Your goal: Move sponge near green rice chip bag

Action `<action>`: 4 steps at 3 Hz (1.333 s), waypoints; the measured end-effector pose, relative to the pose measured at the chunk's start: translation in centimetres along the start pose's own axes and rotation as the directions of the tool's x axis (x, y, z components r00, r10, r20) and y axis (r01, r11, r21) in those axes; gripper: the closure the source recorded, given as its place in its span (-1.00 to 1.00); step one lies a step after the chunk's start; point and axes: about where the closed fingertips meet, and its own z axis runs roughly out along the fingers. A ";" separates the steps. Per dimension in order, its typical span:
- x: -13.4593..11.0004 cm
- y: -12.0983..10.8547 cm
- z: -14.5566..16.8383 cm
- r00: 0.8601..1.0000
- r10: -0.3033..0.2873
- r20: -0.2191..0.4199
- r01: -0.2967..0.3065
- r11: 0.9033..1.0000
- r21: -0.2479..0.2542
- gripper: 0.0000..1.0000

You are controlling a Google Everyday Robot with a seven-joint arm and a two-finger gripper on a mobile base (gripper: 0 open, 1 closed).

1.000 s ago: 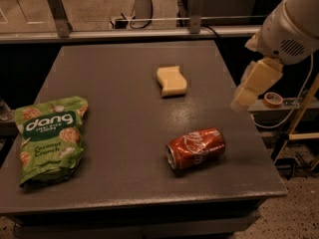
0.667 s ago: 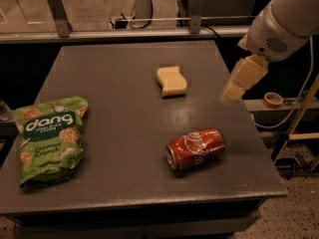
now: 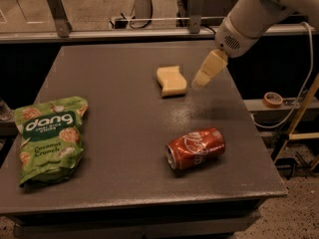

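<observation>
The pale yellow sponge (image 3: pixel 171 80) lies on the dark table (image 3: pixel 124 133) toward the back, right of centre. The green rice chip bag (image 3: pixel 49 138) with the white "dang" logo lies flat at the table's left front. My gripper (image 3: pixel 203 76), with cream blocky fingers, hangs from the white arm (image 3: pixel 254 14) at the upper right. It is just right of the sponge, slightly above the table, and holds nothing.
A red soda can (image 3: pixel 195 148) lies on its side at the front right of the table. A roll of tape (image 3: pixel 272 99) sits on a ledge beyond the right edge. Metal posts and cables run behind the back edge.
My gripper has moved left and toward the sponge from beyond the table's right edge. The sponge, bag and can have not moved.
</observation>
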 end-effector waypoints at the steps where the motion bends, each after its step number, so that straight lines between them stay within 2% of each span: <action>1: -0.9 -0.2 3.4 0.998 0.060 0.026 -0.059 0.998 -0.033 -1.00; 2: -2.1 1.1 5.4 0.995 0.085 0.048 -0.082 0.994 -0.066 -1.00; 4: -3.8 4.0 7.5 0.996 0.071 0.060 -0.063 0.991 -0.120 -0.94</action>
